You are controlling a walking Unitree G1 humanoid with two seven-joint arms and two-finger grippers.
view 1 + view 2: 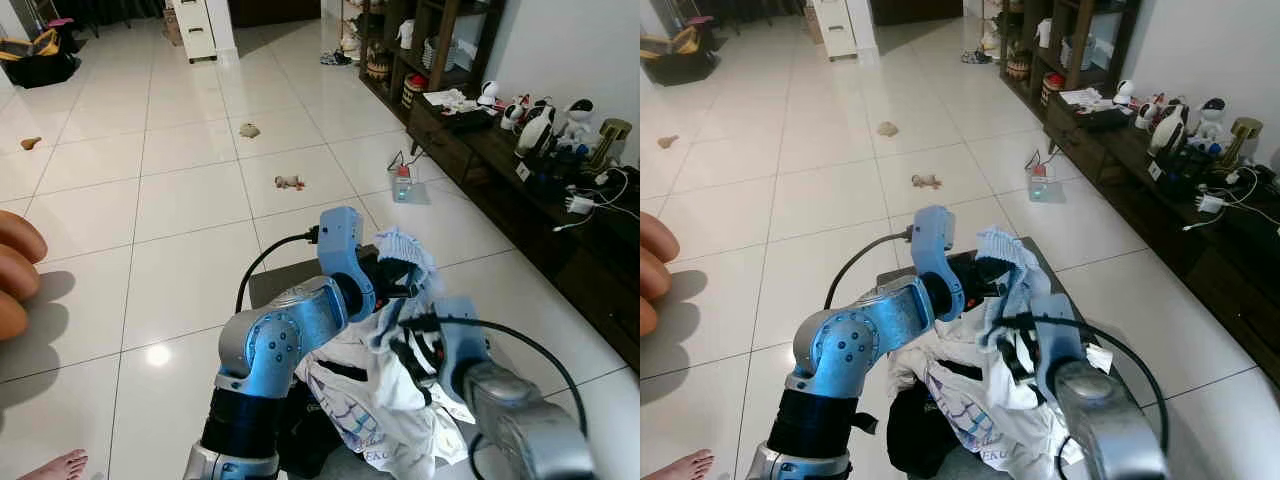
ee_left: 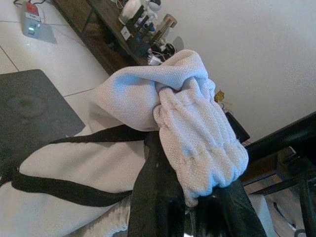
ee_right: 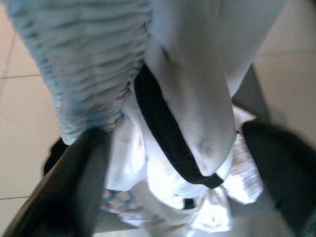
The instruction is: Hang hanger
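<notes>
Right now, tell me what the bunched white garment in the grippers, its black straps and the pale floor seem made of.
Bunched white garment: soft woven or knit cloth, matte; ribbed, gathered cuff and visible weave.
Black straps: probably fabric trim; flat, dull, and they bend with the cloth.
Pale floor: glazed ceramic or stone tile, likely; grout lines and a bright reflected spot.

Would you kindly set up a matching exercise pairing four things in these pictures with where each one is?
Things:
1. white ribbed cloth
2. left gripper
3. small white device with a red top
4. black and yellow bag

Places:
A. far left corner of the tiled floor
B. on the floor beside the dark wooden sideboard
C. shut on the cloth
D. bunched atop the laundry pile

Pairs: 1-D, 2-C, 3-B, 4-A
</notes>
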